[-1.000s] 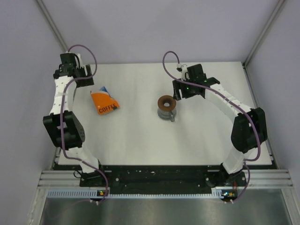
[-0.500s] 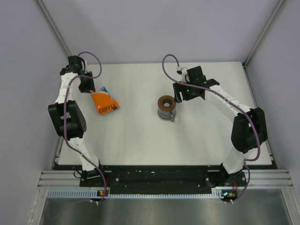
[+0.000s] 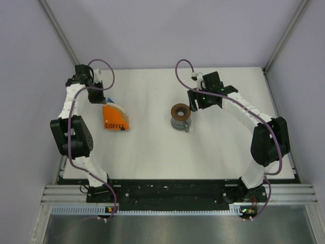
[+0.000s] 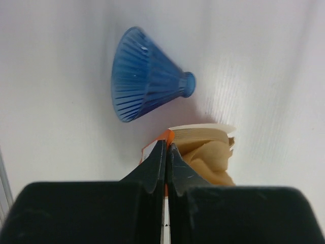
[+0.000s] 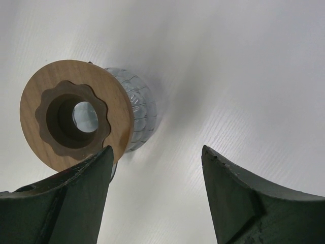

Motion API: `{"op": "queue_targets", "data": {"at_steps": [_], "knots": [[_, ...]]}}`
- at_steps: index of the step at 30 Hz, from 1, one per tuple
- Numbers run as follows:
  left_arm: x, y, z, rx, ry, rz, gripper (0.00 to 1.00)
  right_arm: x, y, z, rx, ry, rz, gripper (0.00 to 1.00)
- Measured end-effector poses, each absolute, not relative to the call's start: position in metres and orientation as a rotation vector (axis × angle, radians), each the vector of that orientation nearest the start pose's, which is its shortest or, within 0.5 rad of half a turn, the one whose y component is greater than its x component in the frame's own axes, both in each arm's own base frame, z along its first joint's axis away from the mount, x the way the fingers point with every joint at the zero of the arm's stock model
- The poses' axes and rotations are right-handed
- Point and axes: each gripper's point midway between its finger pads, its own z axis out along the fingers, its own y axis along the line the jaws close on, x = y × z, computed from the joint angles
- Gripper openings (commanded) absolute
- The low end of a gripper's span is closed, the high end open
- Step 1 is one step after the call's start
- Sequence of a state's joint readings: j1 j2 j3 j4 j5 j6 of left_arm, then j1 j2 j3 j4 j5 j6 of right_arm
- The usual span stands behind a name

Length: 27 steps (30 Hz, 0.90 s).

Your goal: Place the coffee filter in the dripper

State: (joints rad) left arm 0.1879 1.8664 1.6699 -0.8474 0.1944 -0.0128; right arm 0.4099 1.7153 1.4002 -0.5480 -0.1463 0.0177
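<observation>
**A:** Orange pack (image 3: 116, 118) is what I've got hold of, not the filter itself. Closest to my left wrist camera, at bottom centre, the left gripper (image 4: 166, 148) is pinched fully together on the pack's top edge.

**B:** Where's the filter, then?

**A:** Just past the fingertips, lower right of that view. The tan coffee filter (image 4: 205, 152) shows in the pack's open mouth, not yet pulled out. I can't tell whether it's one sheet or a stack. Beyond it, upper middle, the dripper, a blue ribbed cone (image 4: 144, 81), lies on its side on the table (image 3: 152, 152), apart from the pack.

**B:** And your other arm?

**A:** The right gripper (image 5: 156, 151) is spread wide and holds nothing. Past its left finger, in the left of the right wrist view, a wooden holder ring sits on a clear cup (image 5: 139, 114), and its centre hole is bare. From above, the two stand mid-frame, well apart from the pack at centre left.

**B:** So how far along are you?

**A:** Early, I'd judge. Nothing is in the dripper. I have yet to free a filter, carry it across and seat it.
</observation>
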Motion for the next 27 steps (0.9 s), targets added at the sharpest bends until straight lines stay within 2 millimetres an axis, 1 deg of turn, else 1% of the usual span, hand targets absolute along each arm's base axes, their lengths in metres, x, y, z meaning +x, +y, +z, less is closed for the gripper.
{"op": "queue_targets", "data": {"at_steps": [1, 3, 5, 8, 10, 12, 16, 18, 22, 27], "knots": [[0.433, 0.042, 0.147, -0.162, 2.578, -0.199, 0.00, 0.392, 0.199, 0.141, -0.542, 2.395, 0.365, 0.70], [0.429, 0.026, 0.157, -0.068, 2.526, -0.203, 0.00, 0.392, 0.198, 0.142, -0.540, 2.392, 0.359, 0.70], [0.426, 0.000, 0.172, 0.055, 2.442, -0.211, 0.00, 0.393, 0.196, 0.146, -0.535, 2.383, 0.351, 0.70], [0.429, -0.036, 0.197, 0.207, 2.270, -0.256, 0.00, 0.392, 0.195, 0.154, -0.530, 2.365, 0.346, 0.70], [0.433, -0.047, 0.208, 0.253, 2.200, -0.285, 0.00, 0.392, 0.194, 0.159, -0.527, 2.353, 0.345, 0.70], [0.445, -0.053, 0.216, 0.289, 2.134, -0.316, 0.00, 0.392, 0.194, 0.163, -0.525, 2.342, 0.346, 0.70], [0.464, -0.067, 0.211, 0.361, 2.075, -0.354, 0.00, 0.391, 0.194, 0.166, -0.524, 2.336, 0.347, 0.70], [0.472, -0.075, 0.205, 0.401, 2.056, -0.359, 0.00, 0.391, 0.194, 0.166, -0.525, 2.337, 0.347, 0.70], [0.487, -0.085, 0.191, 0.459, 2.026, -0.362, 0.00, 0.391, 0.194, 0.167, -0.524, 2.334, 0.348, 0.70], [0.489, -0.089, 0.176, 0.504, 1.991, -0.371, 0.00, 0.384, 0.191, 0.168, -0.525, 2.340, 0.347, 0.70]]}}
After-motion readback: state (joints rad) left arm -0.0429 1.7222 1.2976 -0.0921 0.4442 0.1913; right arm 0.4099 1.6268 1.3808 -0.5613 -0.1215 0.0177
